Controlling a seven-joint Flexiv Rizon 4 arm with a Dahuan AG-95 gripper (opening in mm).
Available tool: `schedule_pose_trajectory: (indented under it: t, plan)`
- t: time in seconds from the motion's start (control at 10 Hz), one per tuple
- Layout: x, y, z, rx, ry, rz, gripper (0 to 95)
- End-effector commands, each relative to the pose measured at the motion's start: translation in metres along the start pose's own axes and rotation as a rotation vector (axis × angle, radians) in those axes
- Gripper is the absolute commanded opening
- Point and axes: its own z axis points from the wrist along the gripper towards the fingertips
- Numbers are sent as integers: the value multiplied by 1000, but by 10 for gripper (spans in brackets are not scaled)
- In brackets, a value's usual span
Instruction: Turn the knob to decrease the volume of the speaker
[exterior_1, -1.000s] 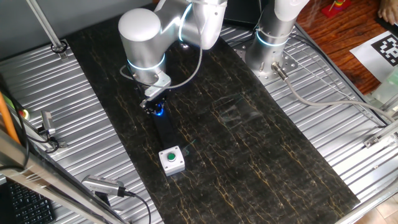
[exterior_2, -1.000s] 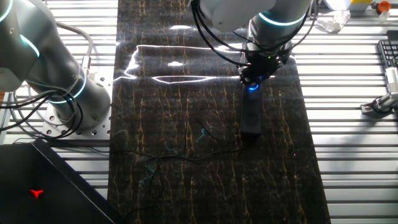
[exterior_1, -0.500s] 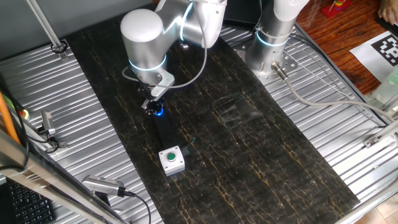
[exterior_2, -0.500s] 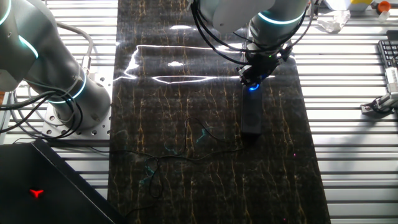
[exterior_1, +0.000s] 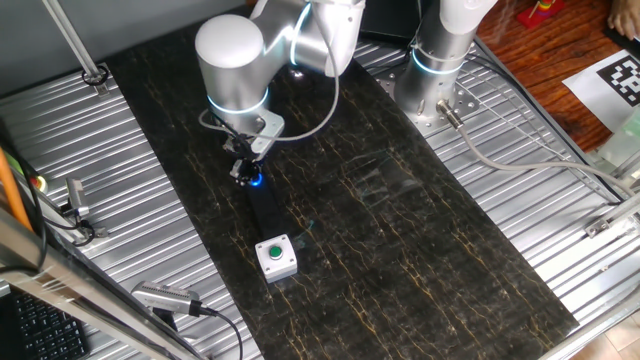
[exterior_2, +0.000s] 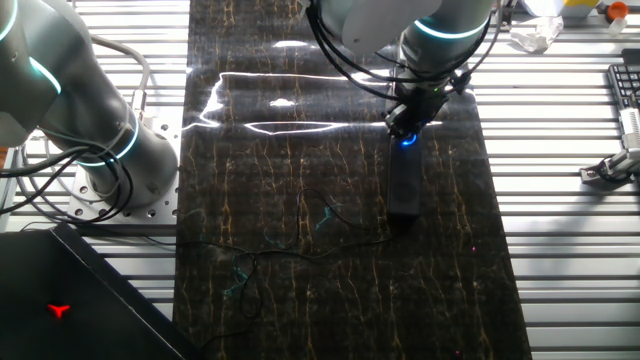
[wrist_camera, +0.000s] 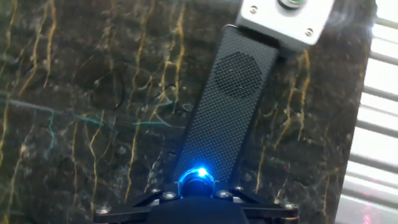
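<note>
The speaker (exterior_1: 266, 212) is a long flat black bar lying on the dark marbled mat. It also shows in the other fixed view (exterior_2: 404, 185) and the hand view (wrist_camera: 225, 106). The knob (wrist_camera: 198, 182) glows blue at the speaker's middle, and shows as a blue spot in one fixed view (exterior_1: 254, 180) and the other (exterior_2: 406, 139). My gripper (wrist_camera: 198, 194) stands straight down over the knob, its fingers closed around it. It also shows in both fixed views (exterior_1: 247, 173) (exterior_2: 404, 128). The fingertips are mostly hidden by the hand.
A small white box with a green button (exterior_1: 276, 256) stands at one end of the speaker and shows in the hand view (wrist_camera: 286, 18). A second arm's base (exterior_1: 435, 70) stands at the mat's far edge. Ribbed metal table (exterior_1: 120, 200) flanks the mat, with cables on it.
My wrist has turned a little about the knob, with its side bracket swinging round. The speaker and the white box have not moved.
</note>
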Motion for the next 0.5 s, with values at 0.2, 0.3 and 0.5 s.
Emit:
schedule_pose_trajectory:
  t: [0.2, 0.3, 0.5]
  plan:
    - [0, 0, 0, 20, 17, -129, 0]
    - [0, 0, 0, 25, 23, -164, 0]
    - [0, 0, 0, 29, 26, -193, 0]
